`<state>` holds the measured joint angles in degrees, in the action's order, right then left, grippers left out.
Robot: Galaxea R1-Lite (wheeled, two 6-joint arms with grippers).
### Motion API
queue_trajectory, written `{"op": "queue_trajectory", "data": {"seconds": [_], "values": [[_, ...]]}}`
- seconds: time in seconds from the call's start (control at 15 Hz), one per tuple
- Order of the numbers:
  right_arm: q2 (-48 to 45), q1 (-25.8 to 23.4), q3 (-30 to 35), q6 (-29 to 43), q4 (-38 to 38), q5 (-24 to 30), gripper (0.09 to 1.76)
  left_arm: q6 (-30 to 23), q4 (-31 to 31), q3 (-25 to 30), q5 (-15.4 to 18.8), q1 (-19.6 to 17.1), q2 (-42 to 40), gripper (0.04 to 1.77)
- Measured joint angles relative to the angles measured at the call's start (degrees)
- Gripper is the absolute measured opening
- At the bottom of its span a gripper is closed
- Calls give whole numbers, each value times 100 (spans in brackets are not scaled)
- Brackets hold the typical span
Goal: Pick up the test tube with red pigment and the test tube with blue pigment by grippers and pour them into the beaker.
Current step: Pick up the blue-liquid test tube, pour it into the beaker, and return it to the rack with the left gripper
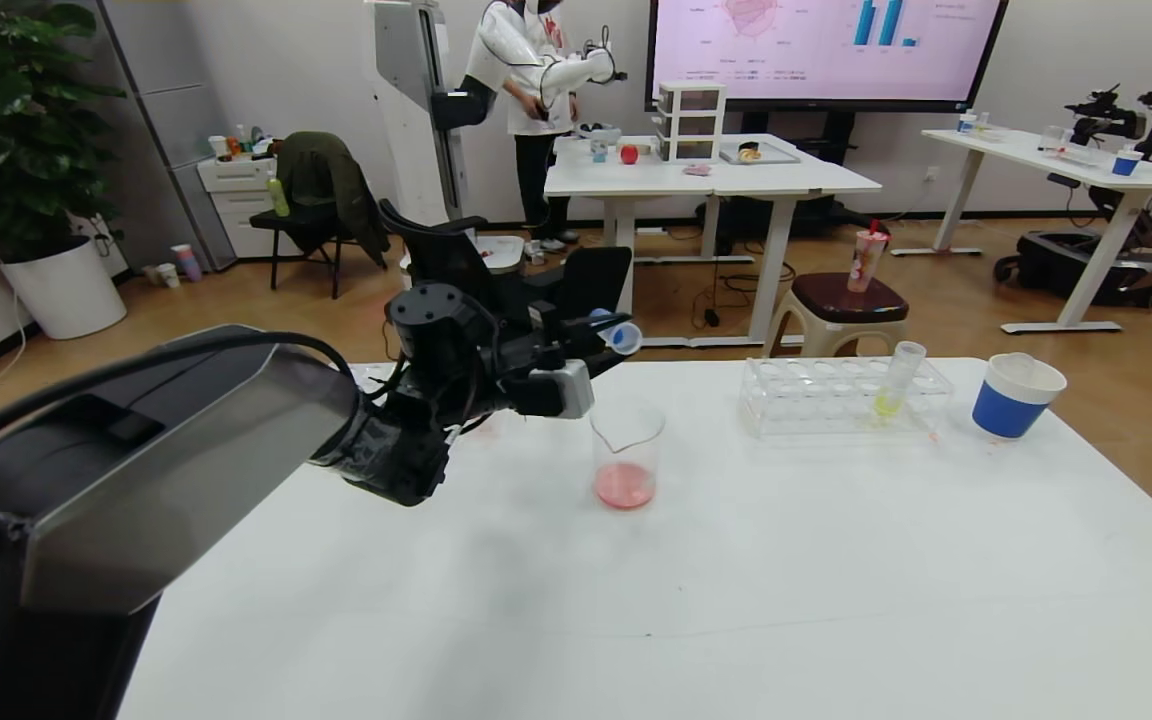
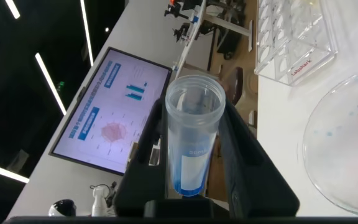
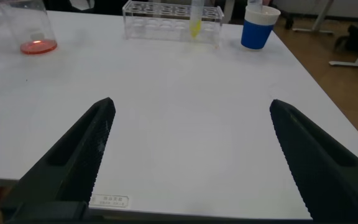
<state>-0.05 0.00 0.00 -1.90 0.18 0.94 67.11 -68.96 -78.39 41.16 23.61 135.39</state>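
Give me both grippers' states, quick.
Left gripper: closed on the test tube with blue pigment, held beside the beaker.
Right gripper: open, empty, over the table.

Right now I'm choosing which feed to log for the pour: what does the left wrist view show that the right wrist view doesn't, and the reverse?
Only the left wrist view shows the left gripper shut on the test tube with blue pigment, its blue liquid inside. Only the right wrist view shows the right gripper open above the bare table, the yellow-liquid tube and the blue-banded cup. Both show the beaker and the clear rack.
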Motion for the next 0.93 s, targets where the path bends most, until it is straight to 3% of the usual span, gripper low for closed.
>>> {"op": "queue_trajectory", "data": {"seconds": [0.2, 0.93], "values": [[0, 0, 0, 1, 0, 0, 174, 118, -312, -13, 2, -27, 201, 51], [0, 0, 0, 0, 2, 0, 174, 1156, -317, -56, 55, -94, 488, 51]]}}
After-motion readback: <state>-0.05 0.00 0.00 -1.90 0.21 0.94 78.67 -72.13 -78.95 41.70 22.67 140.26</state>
